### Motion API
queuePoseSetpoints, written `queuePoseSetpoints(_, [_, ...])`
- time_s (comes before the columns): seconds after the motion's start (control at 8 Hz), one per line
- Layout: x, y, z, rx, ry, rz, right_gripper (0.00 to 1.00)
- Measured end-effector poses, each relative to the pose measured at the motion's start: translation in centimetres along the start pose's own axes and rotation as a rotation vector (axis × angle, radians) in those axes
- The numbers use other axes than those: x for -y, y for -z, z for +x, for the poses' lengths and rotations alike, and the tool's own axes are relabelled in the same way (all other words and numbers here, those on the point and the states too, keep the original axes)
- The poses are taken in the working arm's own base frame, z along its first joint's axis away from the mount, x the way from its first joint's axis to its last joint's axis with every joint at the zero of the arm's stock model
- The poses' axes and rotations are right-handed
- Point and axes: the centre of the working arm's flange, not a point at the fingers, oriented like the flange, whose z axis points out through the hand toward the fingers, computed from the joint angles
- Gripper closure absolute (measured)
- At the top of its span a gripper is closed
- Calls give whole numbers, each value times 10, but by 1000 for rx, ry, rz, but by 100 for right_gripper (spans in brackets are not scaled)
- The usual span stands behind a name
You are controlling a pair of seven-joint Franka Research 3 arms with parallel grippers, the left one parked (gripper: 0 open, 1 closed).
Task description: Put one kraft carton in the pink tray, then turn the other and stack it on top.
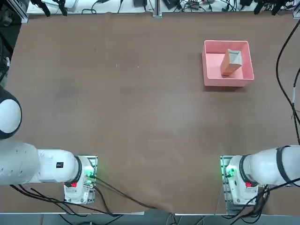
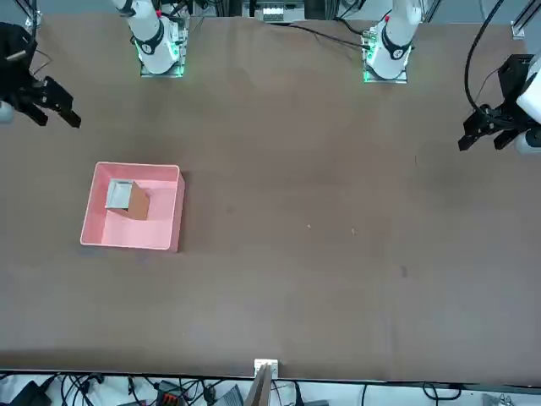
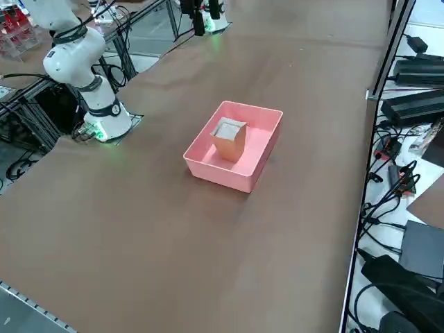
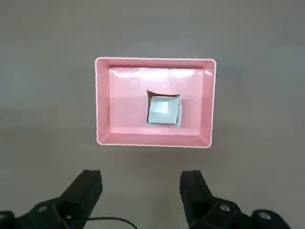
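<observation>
The right hand (image 4: 142,191) hangs high above the brown surface (image 1: 140,117) with its two fingers (image 4: 86,188) spread wide and nothing between them. In its wrist view the pink tray (image 4: 105,102) lies beyond the fingertips. From overhead the tray sits at about two o'clock on the surface. A kraft carton (image 1: 231,62) stands upright inside (whether it rests on another carton is unclear).

Surface (image 1: 140,122): brown, plain, matte. Resting directly on it: one pink tray (image 1: 212,79), low-walled, set toward the far right corner, well apart from every edge; the two arm bases (image 1: 236,180) stand at the near edge.
</observation>
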Motion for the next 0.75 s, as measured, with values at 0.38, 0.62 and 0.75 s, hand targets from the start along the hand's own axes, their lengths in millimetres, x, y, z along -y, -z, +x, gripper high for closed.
queuePoseSetpoints(0.38, [0, 0, 0, -1, 34, 1, 0])
queuePoseSetpoints(0.62, [10, 0, 0, 1, 55, 6, 0])
queuePoseSetpoints(0.75, [21, -1, -1, 2, 77, 7, 0])
